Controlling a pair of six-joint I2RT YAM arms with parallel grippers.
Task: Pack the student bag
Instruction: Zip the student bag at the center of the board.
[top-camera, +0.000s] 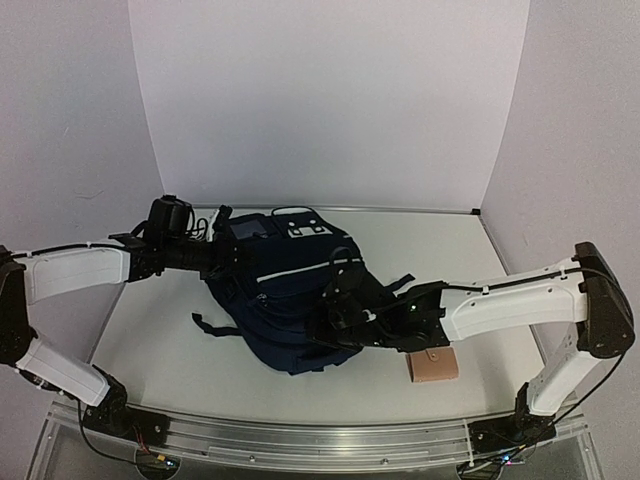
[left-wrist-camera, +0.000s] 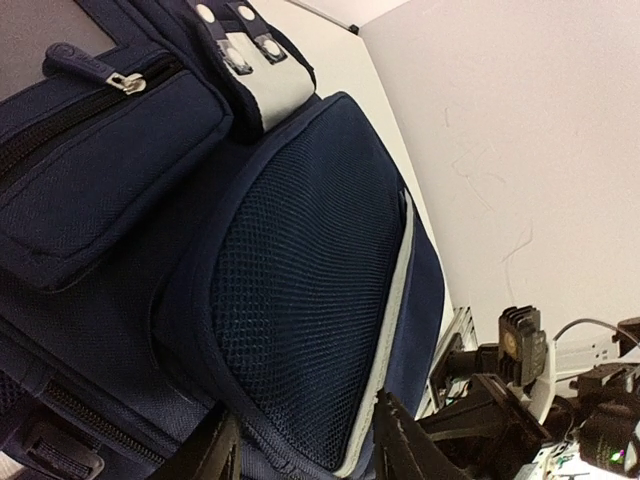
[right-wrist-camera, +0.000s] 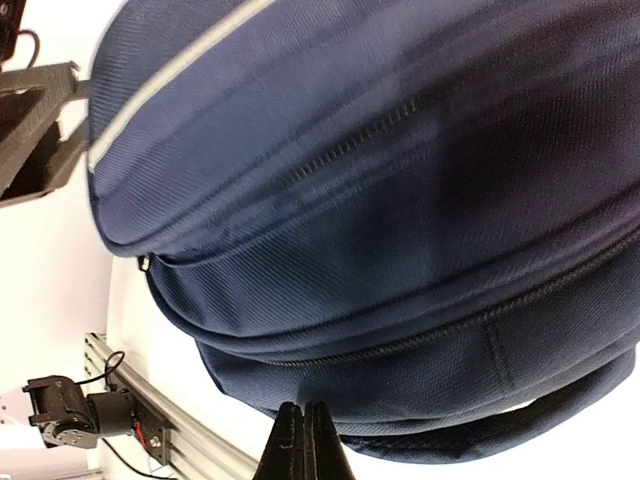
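One student bag (top-camera: 285, 300), one tan object (top-camera: 435, 367); left fingers (left-wrist-camera: 215, 452) wide astride its pocket, right fingers (right-wrist-camera: 292, 447) tight together.

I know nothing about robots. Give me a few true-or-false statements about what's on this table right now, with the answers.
1. The bag is navy blue. True.
2. The right fingers are spread wide. False: they are pressed together.
3. A small tan item lies on the table near the bag. True.
4. The bag stands upright. False: it lies on the table.
5. The left fingers stand apart. True.
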